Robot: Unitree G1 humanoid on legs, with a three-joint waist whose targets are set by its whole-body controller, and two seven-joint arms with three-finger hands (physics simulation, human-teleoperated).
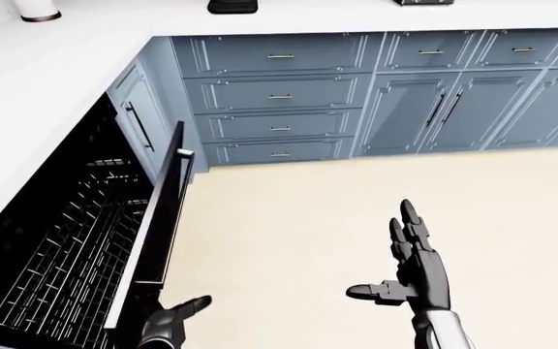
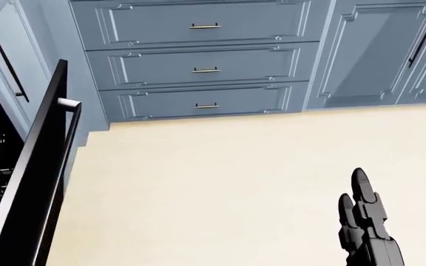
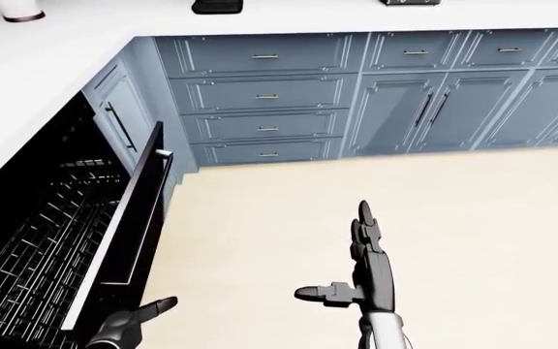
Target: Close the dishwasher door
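Observation:
The black dishwasher door (image 1: 160,211) stands steeply tilted, partly raised, at the left of the left-eye view, with its bar handle (image 1: 184,161) on the outer face near the top edge. Wire racks (image 1: 61,247) show inside the dark tub to its left. My left hand (image 1: 176,318) is at the view's bottom edge, beside the door's lower outer face, fingers spread; contact cannot be made out. My right hand (image 1: 393,254) floats open over the floor, well right of the door, fingers pointing up and thumb out. The head view shows the door's edge (image 2: 28,172) and my right hand's fingers (image 2: 361,213).
Blue drawers (image 1: 279,94) and cabinet doors (image 1: 443,109) line the top of the views. A white counter (image 1: 56,73) runs over the dishwasher, bearing a white vessel (image 1: 39,9) and a dark object (image 1: 233,6). Cream floor (image 1: 308,218) spreads between them.

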